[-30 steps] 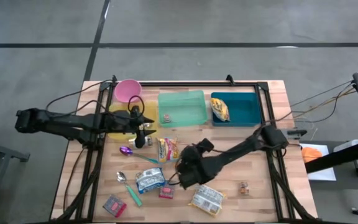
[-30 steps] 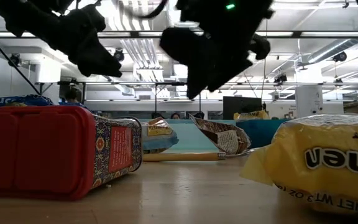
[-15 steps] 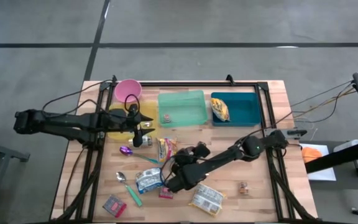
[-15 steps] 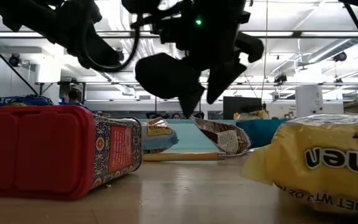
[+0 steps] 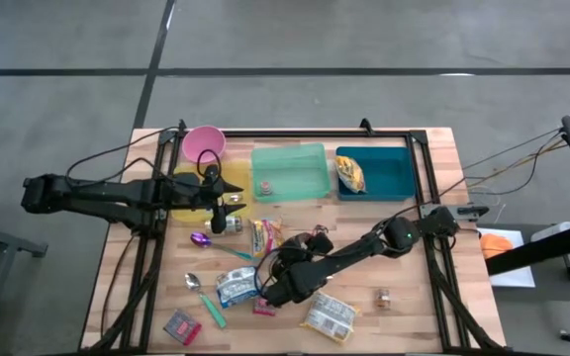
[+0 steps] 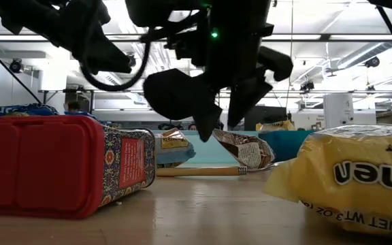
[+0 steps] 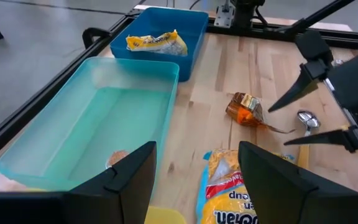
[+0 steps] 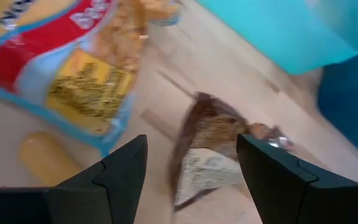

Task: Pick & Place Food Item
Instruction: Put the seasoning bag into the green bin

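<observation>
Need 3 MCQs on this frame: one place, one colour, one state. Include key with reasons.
1. Where does the yellow snack bag lie?
A. in the blue bin
B. in the green bin
C. in the pink bowl

2. What colour is the tin nearest the low camera?
A. green
B. red
C. white

3. How are the right gripper's jaws?
A. shut on the spoon
B. shut, empty
C. open, holding nothing

Key: 1 A, the high view shows the bag inside the blue bin at the table's far side. 2 B, its side is red in the low view. 3 C, the right wrist view shows both fingers apart over a brown wrapper, gripping nothing.
</observation>
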Controlling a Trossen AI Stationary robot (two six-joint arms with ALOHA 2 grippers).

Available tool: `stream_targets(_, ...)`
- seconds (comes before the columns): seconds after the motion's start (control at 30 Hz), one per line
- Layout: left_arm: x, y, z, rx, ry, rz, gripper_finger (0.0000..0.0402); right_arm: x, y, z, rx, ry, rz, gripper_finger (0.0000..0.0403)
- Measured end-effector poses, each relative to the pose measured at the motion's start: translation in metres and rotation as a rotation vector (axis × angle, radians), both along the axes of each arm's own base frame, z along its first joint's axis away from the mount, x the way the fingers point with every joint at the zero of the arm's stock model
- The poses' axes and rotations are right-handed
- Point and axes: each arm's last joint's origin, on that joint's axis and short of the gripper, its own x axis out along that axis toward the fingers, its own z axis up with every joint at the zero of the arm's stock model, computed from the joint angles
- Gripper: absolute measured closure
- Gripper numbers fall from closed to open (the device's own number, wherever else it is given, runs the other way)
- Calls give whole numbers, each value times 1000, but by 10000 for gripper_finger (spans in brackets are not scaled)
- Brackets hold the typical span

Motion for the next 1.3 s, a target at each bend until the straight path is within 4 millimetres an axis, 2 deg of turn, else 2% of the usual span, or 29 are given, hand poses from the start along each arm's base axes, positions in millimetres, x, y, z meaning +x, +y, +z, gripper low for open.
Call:
stream_targets(0.27,0,0,0,0,1,0,166,0,-1,-6,36,33,10,159)
stream_targets(0.6,0,0,0,-7,0,3,166,-3,-8,-24,43,71,1,164)
stream_targets(0.73,0,0,-1,-7,3,3,166,-4,-8,-26,40,81,4,210)
stream_targets(1.0,0,0,-1,-7,4,3,166,-2,-8,-22,39,126,70,372)
stream_targets(1.13,0,0,-1,-7,4,2,166,0,-5,-16,44,135,108,392)
stream_targets(1.3,0,0,-1,-7,4,3,166,-1,-2,-4,38,160,131,395)
